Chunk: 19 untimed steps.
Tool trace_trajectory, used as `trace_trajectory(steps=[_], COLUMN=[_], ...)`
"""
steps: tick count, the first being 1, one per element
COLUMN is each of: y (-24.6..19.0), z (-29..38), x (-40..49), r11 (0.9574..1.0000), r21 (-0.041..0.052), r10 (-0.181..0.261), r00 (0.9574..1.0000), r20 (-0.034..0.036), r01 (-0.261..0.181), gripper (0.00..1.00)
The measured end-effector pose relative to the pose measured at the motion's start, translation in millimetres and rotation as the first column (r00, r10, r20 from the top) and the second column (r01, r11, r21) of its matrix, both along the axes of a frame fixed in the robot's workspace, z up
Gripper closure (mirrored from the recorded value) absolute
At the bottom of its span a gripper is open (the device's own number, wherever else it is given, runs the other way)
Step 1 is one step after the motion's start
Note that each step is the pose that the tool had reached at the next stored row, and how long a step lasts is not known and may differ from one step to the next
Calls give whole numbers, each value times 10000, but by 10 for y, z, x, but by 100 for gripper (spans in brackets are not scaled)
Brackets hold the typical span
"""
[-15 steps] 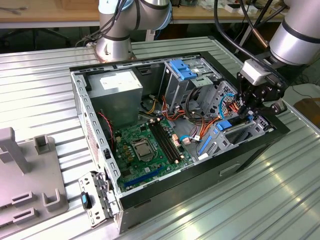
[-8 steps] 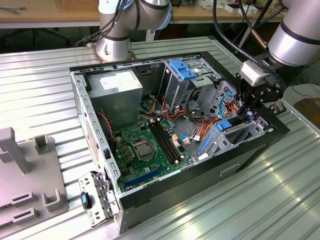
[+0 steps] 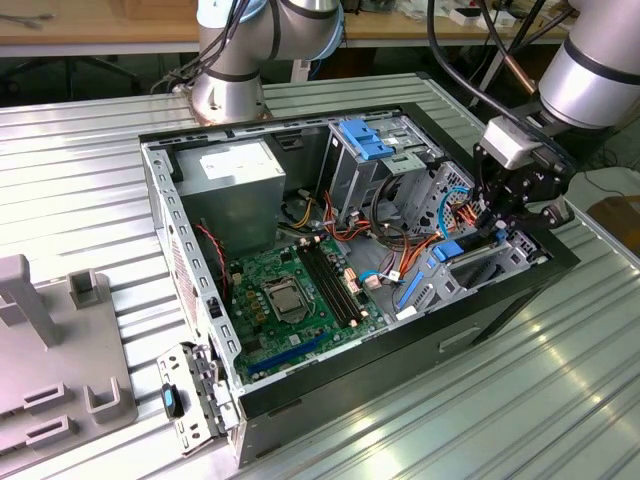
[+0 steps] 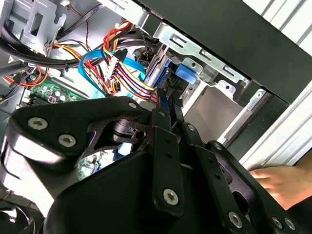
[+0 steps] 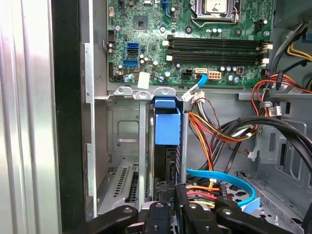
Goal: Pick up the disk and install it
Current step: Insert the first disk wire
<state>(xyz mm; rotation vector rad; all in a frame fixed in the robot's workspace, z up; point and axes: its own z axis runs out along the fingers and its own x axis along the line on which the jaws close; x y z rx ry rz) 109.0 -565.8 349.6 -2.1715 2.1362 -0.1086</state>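
- The disk (image 5: 167, 127) is standing on its edge inside the grey metal drive cage (image 5: 124, 141) at the front corner of the open computer case (image 3: 160, 215), on the exterior view's right.
- In the first wrist view it mostly reads as a bright blue plastic carrier face with a small tab on the end nearest the motherboard (image 5: 195, 44). Below the blue part there's a dark, flat body going down toward the gripper.
- In the second wrist view the disk (image 4: 168, 78) shows as a thin blue-and-dark slab with a blue clip piece by the cage's metal rim.
- In the exterior view you can just catch the disk's blue (image 3: 448, 250) poking out under the arm's tool.
- The gripper (image 5: 176, 195) has its black fingers (image 5: 183, 197) drawn in narrow, sitting on both sides of the dark edge of the disk. They look clamped on it.
- In the exterior view the gripper (image 3: 500, 225) hangs right over the cage, wrist tilted toward the case.
- A bundle of red, yellow and orange power wires (image 5: 209, 131) and a light blue flat data cable (image 5: 219, 178) run just beside the disk.
- A person's hand (image 4: 285, 178) shows past the edge of the ribbed metal table (image 3: 90, 190) outside the case wall, near the gripper's linkage.
- The power supply (image 3: 235, 190), a big grey box with a white label, sits at the far end of the case, well apart from the disk.
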Motion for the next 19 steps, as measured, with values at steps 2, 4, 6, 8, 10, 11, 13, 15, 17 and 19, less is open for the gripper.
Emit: trace_trajectory(steps=[2, 4, 6, 8, 10, 11, 13, 15, 17, 19], y=[0, 1, 6, 8, 9, 8, 8, 8, 8, 9], z=[0, -4, -9, -15, -20, -25, -34, -39, -47, -53], x=[0, 0, 0, 0, 0, 0, 8, 11, 12, 12], r11=[10000, 10000, 10000, 10000, 10000, 10000, 10000, 10000, 10000, 10000], r21=[1, -2, -2, -1, -4, -4, -4, -5, -5, -4], r10=[0, 0, -3, -5, -5, -7, -7, -8, -7, -8], r00=[10000, 10000, 10000, 10000, 10000, 10000, 10000, 10000, 10000, 10000], r20=[0, 0, 0, 0, 0, 0, -1, -1, -2, -2], r01=[0, 0, 3, 5, 5, 7, 7, 8, 7, 8], gripper=[83, 83, 83, 83, 83, 83, 83, 83, 83, 83])
